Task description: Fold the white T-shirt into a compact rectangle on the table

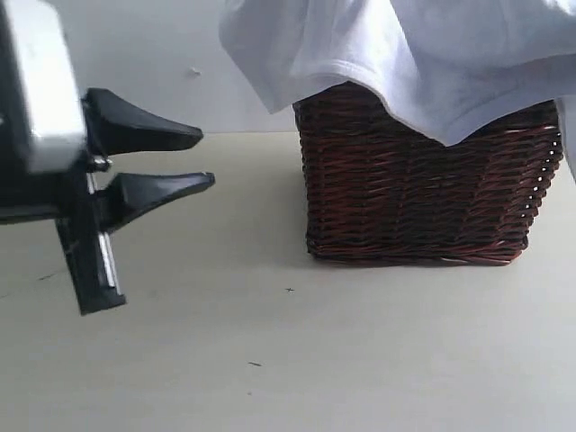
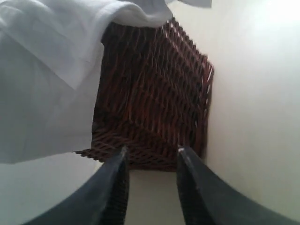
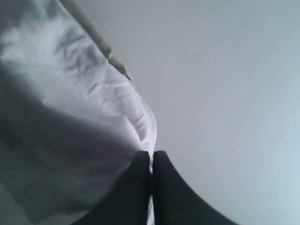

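Pale cream surface (image 1: pixel 270 360) fills the lower part of the exterior view, matte and marked by a few small dark specks, with a plain white wall (image 1: pixel 180 54) rising behind it. Right of the middle a dark brown wicker basket (image 1: pixel 414 198) stands on the surface. The white T-shirt (image 1: pixel 378 54) hangs down from the top edge of that view and drapes over the basket's top, its hem lying across the upper front of the weave in a slanting line that dips to a point near the basket's right side. At the left of the exterior view the left fingers (image 1: pixel 148 133) hover above the surface, pointing toward the basket and apart from it; they stand partly open with a clear gap between them and nothing in it. In the left wrist view the basket sits just beyond the tips, with the shirt's folds hanging over one side of it. The right fingers (image 3: pixel 140 187) show only in the right wrist view, where they are pressed together, with a bunched fold of the white T-shirt running down to their tips and a thin strip of white cloth showing in the seam between them, so they have the shirt pinched.
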You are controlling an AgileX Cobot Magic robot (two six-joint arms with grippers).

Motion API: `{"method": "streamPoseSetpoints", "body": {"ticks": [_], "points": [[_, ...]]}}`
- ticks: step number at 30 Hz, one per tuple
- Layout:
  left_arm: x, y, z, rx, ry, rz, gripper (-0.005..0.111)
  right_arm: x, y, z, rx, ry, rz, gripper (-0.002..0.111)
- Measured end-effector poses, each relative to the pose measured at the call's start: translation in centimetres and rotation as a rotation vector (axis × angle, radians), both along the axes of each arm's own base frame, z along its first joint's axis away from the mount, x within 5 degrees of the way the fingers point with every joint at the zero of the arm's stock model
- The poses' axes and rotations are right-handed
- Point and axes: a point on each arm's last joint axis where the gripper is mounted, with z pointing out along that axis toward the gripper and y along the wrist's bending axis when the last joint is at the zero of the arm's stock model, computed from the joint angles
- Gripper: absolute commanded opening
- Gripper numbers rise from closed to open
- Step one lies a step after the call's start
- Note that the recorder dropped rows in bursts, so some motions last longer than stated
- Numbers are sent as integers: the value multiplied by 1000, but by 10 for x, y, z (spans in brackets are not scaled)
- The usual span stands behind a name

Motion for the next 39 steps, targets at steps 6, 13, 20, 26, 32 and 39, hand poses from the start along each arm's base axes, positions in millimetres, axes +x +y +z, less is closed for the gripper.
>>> {"method": "streamPoseSetpoints", "body": {"ticks": [6, 13, 20, 26, 32, 39], "points": [[7, -36, -1, 144, -180, -16, 38, -4, 6, 3, 25, -24, 79, 0], [38, -69, 15, 108, -199, -6, 58, -4, 9, 2, 27, -23, 107, 0], [65, -94, 3, 148, -187, 2, 58, -3, 9, 2, 38, -21, 114, 0], [73, -99, 12, 143, -217, 20, 58, -4, 16, 2, 42, -20, 166, 0], [67, -96, 30, 91, -248, 7, 57, -4, 19, 2, 46, -18, 182, 0], [81, -111, -4, 164, -191, -2, 52, -4, 16, 1, 71, -13, 145, 0]]}}
